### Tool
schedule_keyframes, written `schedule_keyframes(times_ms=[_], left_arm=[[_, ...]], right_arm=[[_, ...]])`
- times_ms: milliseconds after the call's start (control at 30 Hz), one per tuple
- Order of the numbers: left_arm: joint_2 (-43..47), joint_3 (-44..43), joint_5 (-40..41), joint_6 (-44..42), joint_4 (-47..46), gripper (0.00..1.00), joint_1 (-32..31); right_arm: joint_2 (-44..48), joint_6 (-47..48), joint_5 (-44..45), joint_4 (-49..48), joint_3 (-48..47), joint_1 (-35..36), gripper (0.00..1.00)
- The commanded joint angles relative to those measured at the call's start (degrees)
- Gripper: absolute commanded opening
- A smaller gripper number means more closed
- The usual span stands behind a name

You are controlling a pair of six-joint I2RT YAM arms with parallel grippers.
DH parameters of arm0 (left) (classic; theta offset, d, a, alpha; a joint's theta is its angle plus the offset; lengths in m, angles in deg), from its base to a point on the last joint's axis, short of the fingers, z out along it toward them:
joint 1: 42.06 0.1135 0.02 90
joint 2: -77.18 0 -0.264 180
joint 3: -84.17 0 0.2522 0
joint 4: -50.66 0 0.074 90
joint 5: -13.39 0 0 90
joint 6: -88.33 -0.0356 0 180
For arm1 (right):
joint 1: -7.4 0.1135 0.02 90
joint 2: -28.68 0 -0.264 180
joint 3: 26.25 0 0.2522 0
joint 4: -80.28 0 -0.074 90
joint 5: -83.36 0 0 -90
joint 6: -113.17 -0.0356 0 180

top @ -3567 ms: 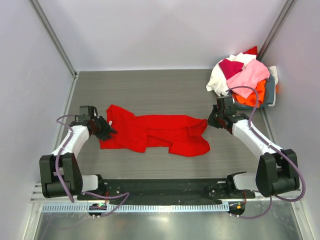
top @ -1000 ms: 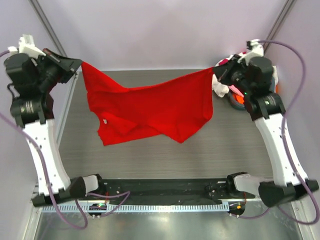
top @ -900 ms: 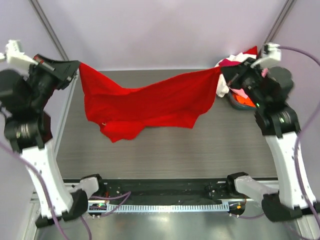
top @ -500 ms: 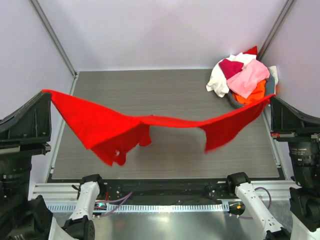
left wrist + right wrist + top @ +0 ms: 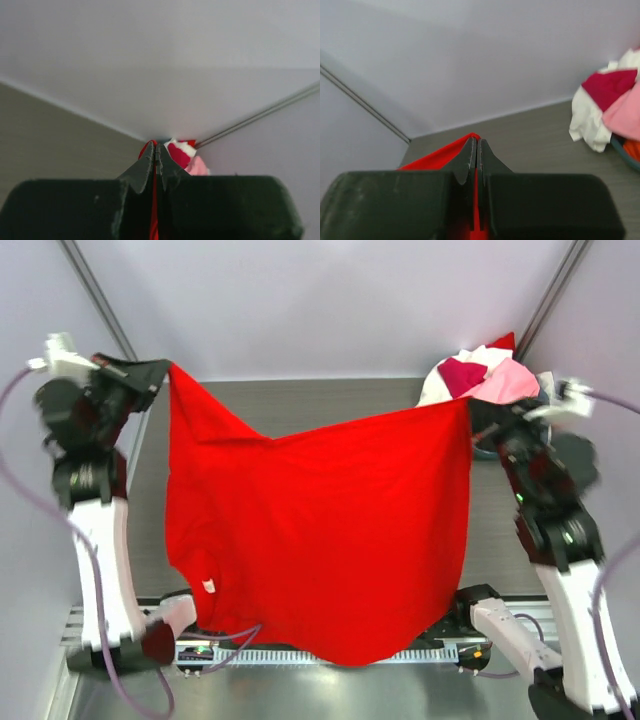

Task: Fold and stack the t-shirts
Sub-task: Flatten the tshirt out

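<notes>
The bright red t-shirt hangs spread out in the air, held by its two top corners high above the table. My left gripper is shut on its left corner; red cloth shows between the closed fingers in the left wrist view. My right gripper is shut on its right corner, with red cloth pinched in the right wrist view. The shirt's lower edge hangs in front of the arm bases. Other t-shirts, pink, magenta and white, lie piled at the back right.
The pile sits in a grey basket, with an orange shirt showing at its rim, by the right wall. The grey wood-grain table shows behind the hanging shirt. Walls close in on the left, back and right.
Both arms lifted the red shirt off the table, swung it toward the camera, and now hold it high and spread flat, hanging full length. The left gripper closed; the right stayed shut.
</notes>
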Motion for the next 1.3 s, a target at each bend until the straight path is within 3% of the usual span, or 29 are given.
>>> schedule_keyframes(times_ms=[0, 133, 233, 367, 467, 600, 733, 833, 1000, 1133, 1267], left_arm=[[-11.57, 6.72, -2.03, 0.82, -0.08, 0.01, -0.12], [-20.21, 5.07, -5.11, 2.57, -2.89, 0.0, -0.12], [-25.47, -3.53, -4.33, 4.07, -3.42, 0.01, -0.12], [-32.59, -26.86, -3.36, 7.49, -1.67, 0.0, 0.23], [-34.81, -35.52, -2.75, 12.32, -6.92, 0.0, 0.32], [-36.04, -38.01, 0.16, 17.43, -12.73, 0.0, 0.32], [-41.13, -37.4, -5.09, 21.03, -17.73, 0.01, 0.23], [-40.01, -28.38, -8.36, 19.9, -21.16, 0.0, 0.14], [-29.47, -1.31, -7.75, 14.63, -24.43, 0.01, -0.73], [-16.93, 18.09, -6.44, 7.96, -20.4, 0.01, -1.35], [-6.62, 29.99, -2.31, 3.2, -12.23, 0.01, -1.26]], right_arm=[[-9.76, -3.9, 0.0, -2.28, 3.09, -0.06, 0.01], [-22.4, -5.84, -1.4, -5.54, 0.47, -0.06, 0.01], [-28.4, -5.58, -1.59, -6.42, -7.6, -0.06, 0.01], [-38.06, -5.31, -1.94, -5.89, -25.94, -0.5, 0.01], [-40.45, -6.19, -1.94, -5.89, -35.12, -1.29, 0.01], [-42.83, -7.24, -2.9, -5.98, -38.91, -1.99, 0.01], [-42.22, -7.07, -4.22, -6.24, -33.22, -2.52, 0.01], [-40.99, -7.16, -6.75, -7.91, -21.65, -3.14, 0.01], [-38.97, -10.49, -9.66, -12.57, -4.23, -4.45, 0.01], [-36.25, -12.61, -11.87, -16.79, 11.49, -5.25, 0.01], [-33.87, -12.35, -12.92, -17.58, 20.75, -5.33, 0.01]])
